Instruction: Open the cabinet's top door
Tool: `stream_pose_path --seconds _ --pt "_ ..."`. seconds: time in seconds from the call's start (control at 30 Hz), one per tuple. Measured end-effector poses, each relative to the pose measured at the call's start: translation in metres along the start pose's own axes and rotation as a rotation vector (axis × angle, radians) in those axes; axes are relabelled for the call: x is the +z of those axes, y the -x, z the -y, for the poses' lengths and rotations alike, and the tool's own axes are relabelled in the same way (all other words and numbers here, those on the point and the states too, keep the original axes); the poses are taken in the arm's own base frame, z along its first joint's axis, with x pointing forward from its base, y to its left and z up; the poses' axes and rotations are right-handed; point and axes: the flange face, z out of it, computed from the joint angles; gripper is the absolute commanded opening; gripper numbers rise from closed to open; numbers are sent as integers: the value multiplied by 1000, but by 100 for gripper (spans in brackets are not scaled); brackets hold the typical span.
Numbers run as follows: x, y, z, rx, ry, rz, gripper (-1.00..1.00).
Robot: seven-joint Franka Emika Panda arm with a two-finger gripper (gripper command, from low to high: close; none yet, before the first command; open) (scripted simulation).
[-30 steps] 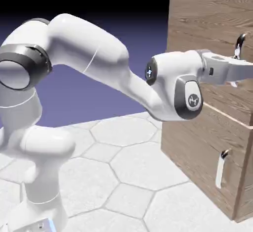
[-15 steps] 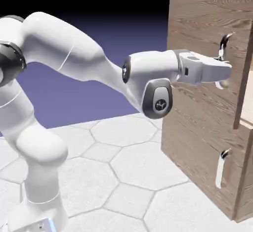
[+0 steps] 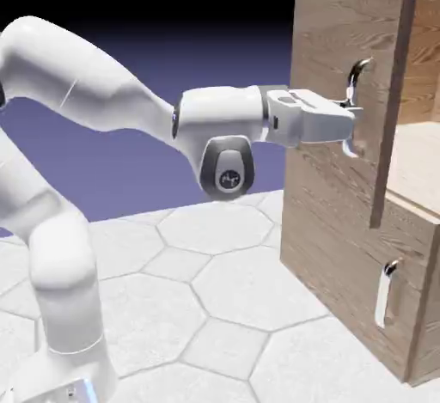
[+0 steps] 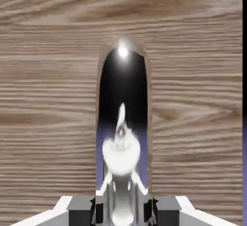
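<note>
Exterior view: the top door point(image 3: 326, 45) is standing partly open on the cabinet point(image 3: 424, 324), its free edge sitting out from the frame and the pale interior point(image 3: 417, 165) showing beside it. The jaws are gripping the door's curved silver handle point(image 3: 357, 75), closing on it from both sides, as the hand view is showing with the bar running between the two fingertips point(image 4: 82, 215). They are facing the panel nearly squarely, presumably so that the bar is sitting deep enough between them to bear a pull. The handle is standing upright near the free edge, well away from what appears to be the hinge side, which is likely giving the arm point(image 3: 94, 83) good leverage. The lower door point(image 3: 339, 242) is staying out of the job, its smaller handle point(image 3: 383, 298) hanging untouched. Opening wider is probably calling for an arcing pull; a straight one would be risking a slip.
</note>
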Motion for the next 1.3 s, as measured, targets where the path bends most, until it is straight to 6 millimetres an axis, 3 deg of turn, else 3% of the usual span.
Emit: stream_pose_path --seconds 0.17,0.4,0.9,1.3 --pt "-20 5 5 0 31 -32 -100" --pt "-66 20 19 -4 107 -110 -100" --pt "-74 22 22 2 119 -120 -100" --pt "-136 50 50 0 229 -229 -100"
